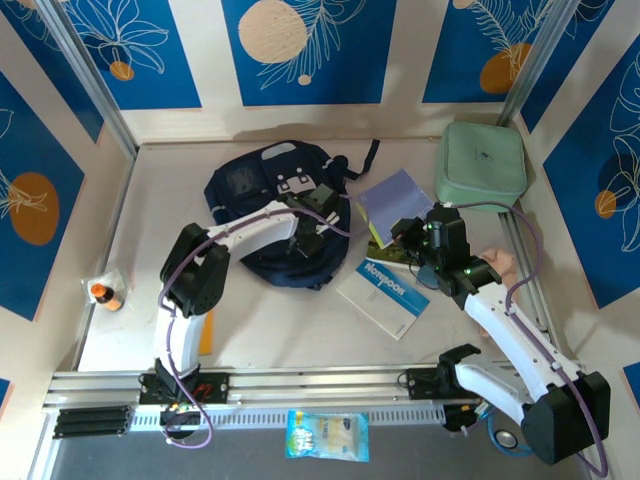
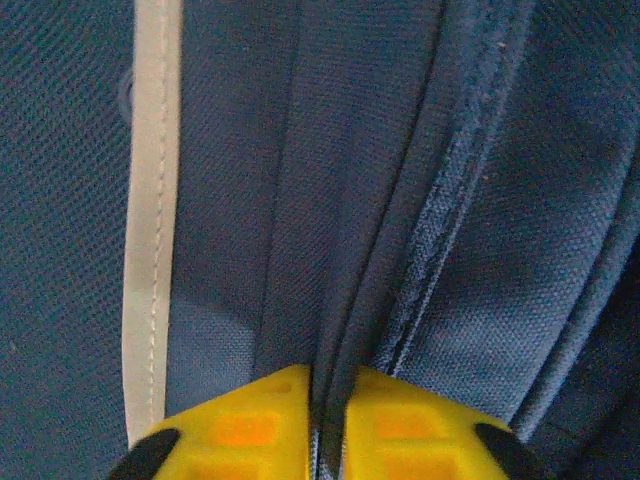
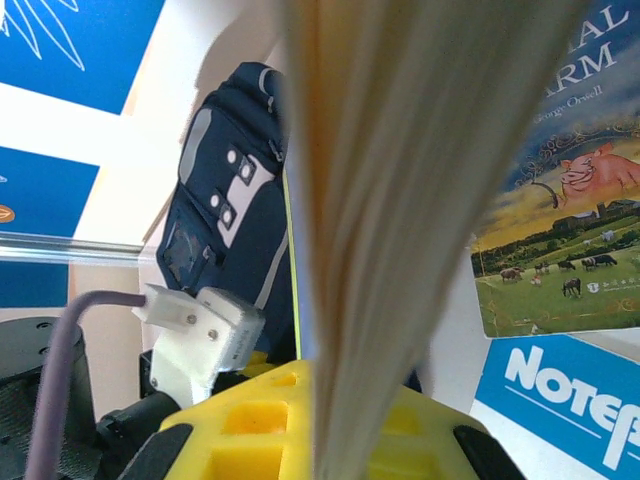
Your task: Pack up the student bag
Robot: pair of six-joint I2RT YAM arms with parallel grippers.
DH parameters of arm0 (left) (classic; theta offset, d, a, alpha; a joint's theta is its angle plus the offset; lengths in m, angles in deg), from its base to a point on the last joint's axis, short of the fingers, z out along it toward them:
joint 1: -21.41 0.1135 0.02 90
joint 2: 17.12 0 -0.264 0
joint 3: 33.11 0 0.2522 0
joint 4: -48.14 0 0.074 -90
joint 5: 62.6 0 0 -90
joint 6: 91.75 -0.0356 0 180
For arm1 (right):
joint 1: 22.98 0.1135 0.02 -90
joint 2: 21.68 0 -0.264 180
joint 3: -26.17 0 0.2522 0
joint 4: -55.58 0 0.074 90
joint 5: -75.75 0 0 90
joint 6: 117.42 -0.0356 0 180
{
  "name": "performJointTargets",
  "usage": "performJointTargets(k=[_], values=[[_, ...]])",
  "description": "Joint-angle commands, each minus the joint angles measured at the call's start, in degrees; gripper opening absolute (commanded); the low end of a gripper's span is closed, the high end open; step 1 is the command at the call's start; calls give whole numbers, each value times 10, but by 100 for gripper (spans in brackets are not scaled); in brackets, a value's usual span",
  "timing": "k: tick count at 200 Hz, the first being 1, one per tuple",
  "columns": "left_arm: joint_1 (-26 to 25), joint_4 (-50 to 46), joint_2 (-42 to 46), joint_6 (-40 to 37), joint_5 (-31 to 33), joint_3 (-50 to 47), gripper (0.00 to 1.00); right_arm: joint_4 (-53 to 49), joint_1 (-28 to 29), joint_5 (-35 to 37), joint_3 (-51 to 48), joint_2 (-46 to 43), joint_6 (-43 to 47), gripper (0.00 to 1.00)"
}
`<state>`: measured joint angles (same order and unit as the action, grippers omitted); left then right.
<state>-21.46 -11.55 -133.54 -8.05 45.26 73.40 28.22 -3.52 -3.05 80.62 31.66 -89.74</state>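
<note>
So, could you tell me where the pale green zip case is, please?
In the top view, the pale green zip case lies at the table's far right corner, just right of the purple booklet.

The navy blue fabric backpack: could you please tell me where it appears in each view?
Top external: backpack upper centre, under the left arm.
Left wrist: close up, a fold pinched by the left hand.
Right wrist: left of centre, beside a paperback book.
Shared landmark: grey-white trim.

Blue leaf-patterned wall panels (image 1: 350, 85) are standing behind and at both sides of the pale desk (image 1: 270, 330), catching even light.
</note>
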Motion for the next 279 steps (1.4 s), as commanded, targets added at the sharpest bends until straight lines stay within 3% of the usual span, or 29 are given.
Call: performJointTargets(k=[1, 70, 131, 198, 248, 279], values=[[10, -20, 24, -1, -9, 17, 2, 1, -3, 14, -2, -17, 14, 0], [48, 23, 158, 48, 30, 27, 0, -20, 8, 25, -15, -54, 47, 0], [52, 114, 215, 49, 51, 25, 0, 110, 37, -86, -52, -50, 41, 0], [52, 144, 215, 57, 29, 37, 0, 145, 94, -144, -3, 74, 7, 0], [52, 146, 218, 53, 6, 52, 0, 228, 133, -135, 82, 214, -14, 0], [53, 143, 220, 51, 9, 64, 0, 231, 147, -89, 152, 317, -44, 0]])
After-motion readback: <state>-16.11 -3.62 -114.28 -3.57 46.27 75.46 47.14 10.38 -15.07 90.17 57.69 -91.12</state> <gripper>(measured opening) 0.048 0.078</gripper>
